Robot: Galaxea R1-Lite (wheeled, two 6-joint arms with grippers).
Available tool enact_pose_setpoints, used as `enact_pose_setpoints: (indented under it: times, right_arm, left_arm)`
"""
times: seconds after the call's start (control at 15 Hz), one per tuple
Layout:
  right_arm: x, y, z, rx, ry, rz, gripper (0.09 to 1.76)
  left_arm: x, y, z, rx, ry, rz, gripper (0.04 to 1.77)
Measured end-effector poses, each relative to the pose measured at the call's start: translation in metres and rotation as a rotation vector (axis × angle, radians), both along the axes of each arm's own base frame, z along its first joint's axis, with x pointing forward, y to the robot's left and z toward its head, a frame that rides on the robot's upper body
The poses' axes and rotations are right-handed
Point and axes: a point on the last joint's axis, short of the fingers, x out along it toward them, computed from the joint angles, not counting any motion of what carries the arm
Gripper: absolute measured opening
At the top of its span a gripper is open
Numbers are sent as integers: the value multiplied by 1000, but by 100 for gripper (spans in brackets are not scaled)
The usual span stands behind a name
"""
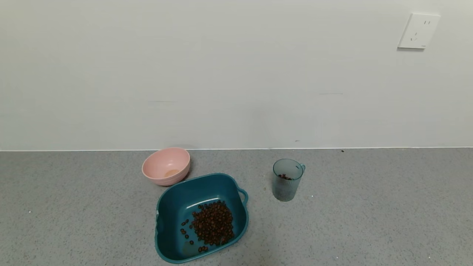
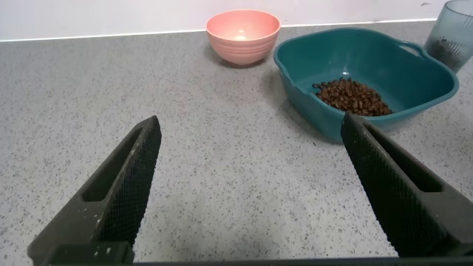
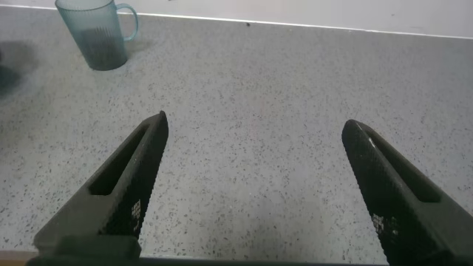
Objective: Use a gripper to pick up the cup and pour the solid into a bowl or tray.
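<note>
The blue-grey ribbed cup (image 1: 287, 180) stands upright on the grey counter, handle to the right, with a few brown beans (image 1: 284, 177) inside. It also shows in the right wrist view (image 3: 96, 32) and at the edge of the left wrist view (image 2: 452, 33). The teal basin (image 1: 170, 207) lies left of the cup and holds a pile of beans (image 1: 213, 222); it also shows in the left wrist view (image 2: 369, 52) with its beans (image 2: 352, 97). My left gripper (image 2: 251, 125) is open over bare counter, short of the basin. My right gripper (image 3: 255, 125) is open over bare counter, away from the cup. Neither arm shows in the head view.
A round pink bowl (image 1: 166, 166) stands behind the basin near the wall, also in the left wrist view (image 2: 242, 35). A white wall with a socket (image 1: 418, 31) bounds the counter at the back. Bare counter lies right of the cup.
</note>
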Motion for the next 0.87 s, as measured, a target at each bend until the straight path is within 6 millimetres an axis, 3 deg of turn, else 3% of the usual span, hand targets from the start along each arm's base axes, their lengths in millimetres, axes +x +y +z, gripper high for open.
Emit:
enact_pose_setpoints:
  times: [0.87]
  right_arm:
    - [0, 0, 0, 0, 0, 0, 171]
  left_arm:
    - [0, 0, 0, 0, 0, 0, 175]
